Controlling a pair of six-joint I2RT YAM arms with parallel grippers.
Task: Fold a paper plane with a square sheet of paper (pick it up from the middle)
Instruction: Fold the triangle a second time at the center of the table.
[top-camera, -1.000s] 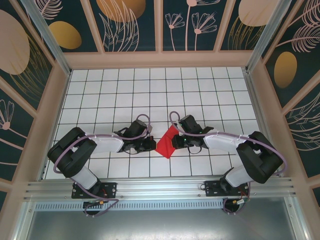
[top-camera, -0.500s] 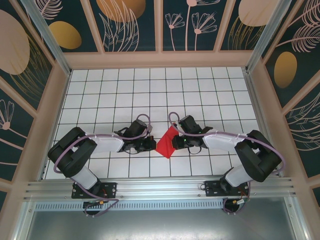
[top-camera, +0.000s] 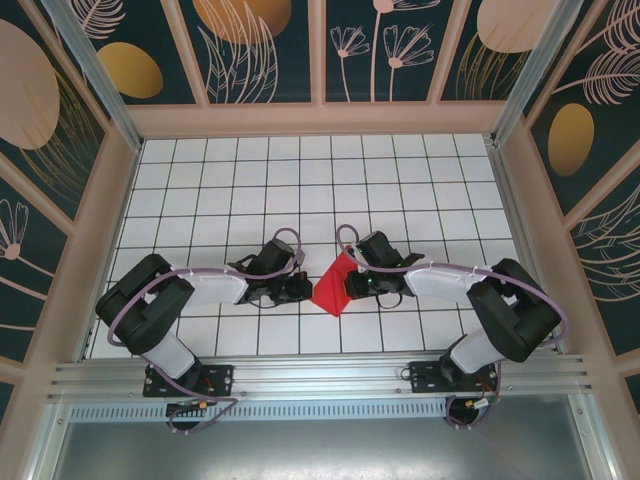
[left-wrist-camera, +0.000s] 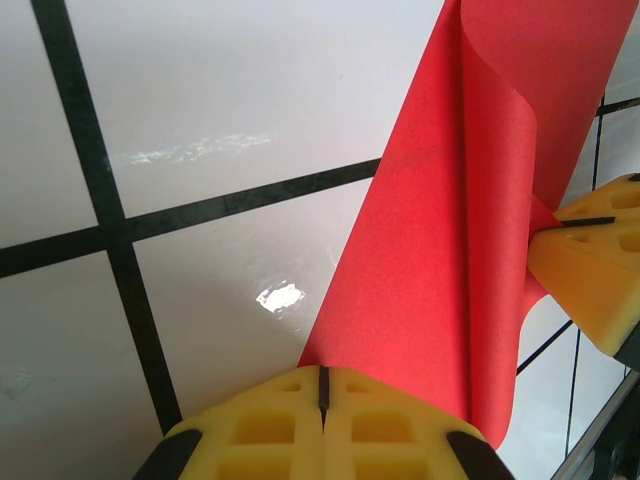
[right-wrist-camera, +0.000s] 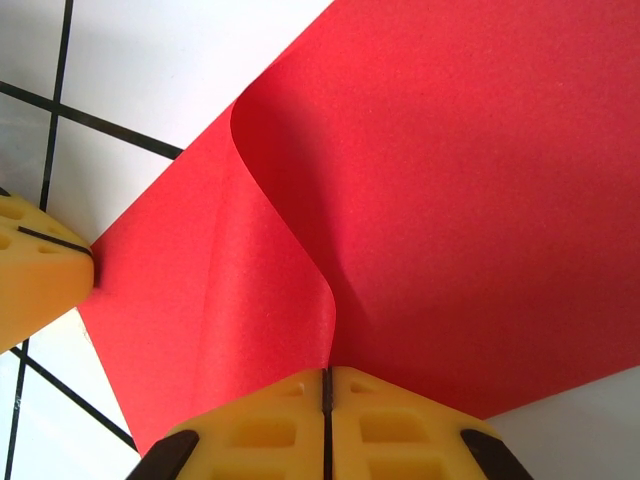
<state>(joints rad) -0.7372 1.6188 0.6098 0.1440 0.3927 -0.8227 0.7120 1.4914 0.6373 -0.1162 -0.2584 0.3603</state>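
The square sheet of paper (top-camera: 333, 285) is bright red and partly folded over, held just above the white grid table between my two grippers. My left gripper (top-camera: 305, 289) is shut on its left corner. In the left wrist view the corner of the paper (left-wrist-camera: 440, 270) runs into the closed seam of the yellow left gripper (left-wrist-camera: 322, 385). My right gripper (top-camera: 352, 280) is shut on the opposite side. In the right wrist view a curled flap of the paper (right-wrist-camera: 450, 200) enters the closed right gripper (right-wrist-camera: 327, 385). The left gripper's fingers (right-wrist-camera: 35, 265) show at that view's left edge.
The white grid table (top-camera: 300, 190) lies inside a wooden frame with patterned walls (top-camera: 320, 120). A metal rail (top-camera: 320, 375) runs along the near edge by both arm bases. Both arms lie low over the table and meet at its near middle.
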